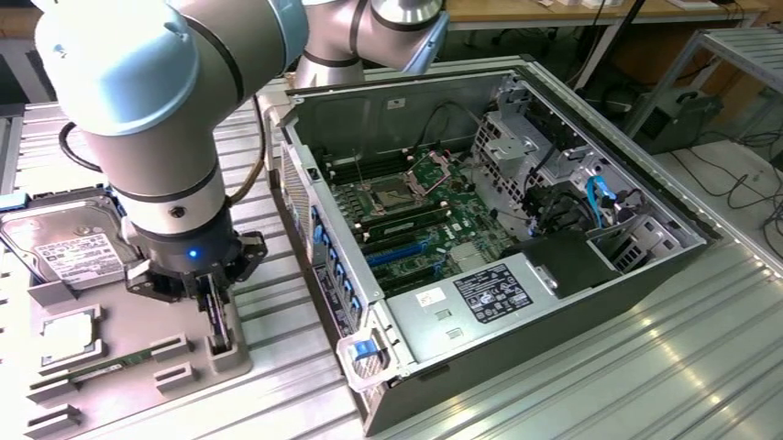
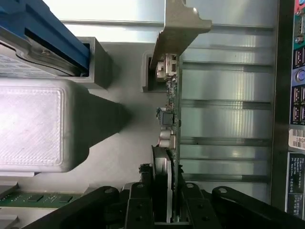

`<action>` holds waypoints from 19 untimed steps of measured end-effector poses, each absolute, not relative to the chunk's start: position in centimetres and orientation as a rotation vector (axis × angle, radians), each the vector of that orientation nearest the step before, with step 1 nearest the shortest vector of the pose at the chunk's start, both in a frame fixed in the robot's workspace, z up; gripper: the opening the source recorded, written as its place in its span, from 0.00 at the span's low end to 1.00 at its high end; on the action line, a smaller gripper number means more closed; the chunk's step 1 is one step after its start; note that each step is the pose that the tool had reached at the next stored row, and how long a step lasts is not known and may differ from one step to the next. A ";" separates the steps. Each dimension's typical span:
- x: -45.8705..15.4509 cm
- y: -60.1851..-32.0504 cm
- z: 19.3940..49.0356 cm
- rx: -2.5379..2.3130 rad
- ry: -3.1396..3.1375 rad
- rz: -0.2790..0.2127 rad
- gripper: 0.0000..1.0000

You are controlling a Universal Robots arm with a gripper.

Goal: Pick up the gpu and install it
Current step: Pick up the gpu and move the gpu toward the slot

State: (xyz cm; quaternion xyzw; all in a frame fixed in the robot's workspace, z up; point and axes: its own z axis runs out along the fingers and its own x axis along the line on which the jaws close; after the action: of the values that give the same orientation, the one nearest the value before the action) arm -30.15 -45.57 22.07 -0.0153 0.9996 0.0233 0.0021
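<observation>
Pinching the gpu (image 2: 170, 119), which stands on edge in a grey holder (image 1: 128, 344) on the counter (image 1: 636, 367), the end effector (image 2: 166, 210) sits narrowed against both faces. The card looks light, stiff and fragile, best clamped mid-board, clear of the bracket (image 2: 178, 28).

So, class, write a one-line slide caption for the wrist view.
Gripper, fingers clasping the gpu that stands on edge in its grey holder, beside the computer case.
</observation>
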 end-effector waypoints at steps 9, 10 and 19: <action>-29.9 -45.6 26.5 -0.047 3.178 0.075 0.28; -29.9 -45.6 26.8 -0.047 3.184 0.075 0.28; -29.8 -45.6 28.0 -0.047 3.207 0.077 0.28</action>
State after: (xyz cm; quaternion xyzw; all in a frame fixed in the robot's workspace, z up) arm -29.76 -45.57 27.99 -0.0145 0.9991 0.0238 -0.0334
